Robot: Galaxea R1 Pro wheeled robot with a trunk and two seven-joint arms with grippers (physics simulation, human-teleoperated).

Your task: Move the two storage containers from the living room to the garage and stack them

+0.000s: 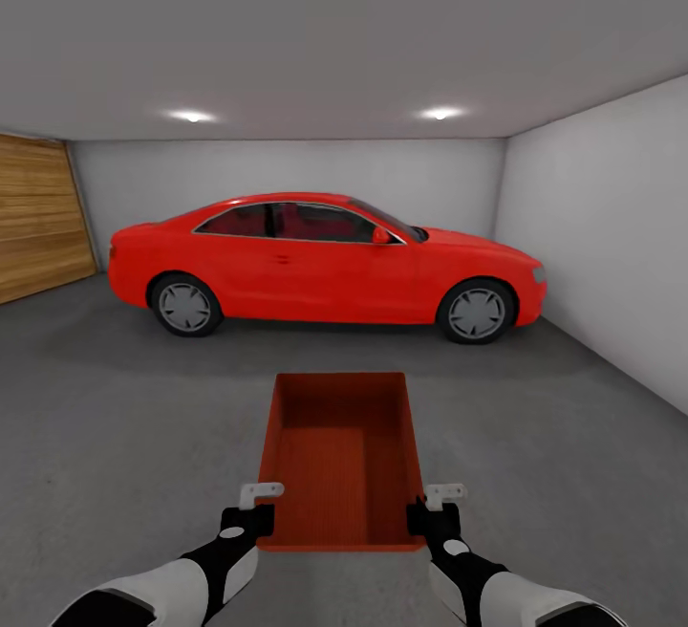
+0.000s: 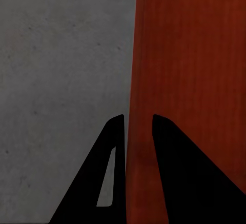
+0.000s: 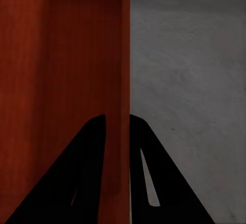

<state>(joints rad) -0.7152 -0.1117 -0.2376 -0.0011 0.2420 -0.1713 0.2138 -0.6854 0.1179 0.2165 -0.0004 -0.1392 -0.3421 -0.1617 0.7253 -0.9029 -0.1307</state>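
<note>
One orange-red storage container is in front of me in the garage, open side up and empty, over the grey concrete floor. My left gripper is shut on its left wall near the near corner. My right gripper is shut on its right wall. In the left wrist view the gripper has its two dark fingers on either side of the container wall. The right wrist view shows the same grip, gripper astride the container wall. Whether the bin touches the floor I cannot tell.
A red car is parked side-on across the far part of the room. A wooden garage door is at the left and a pale wall runs along the right. Bare floor lies between the container and the car.
</note>
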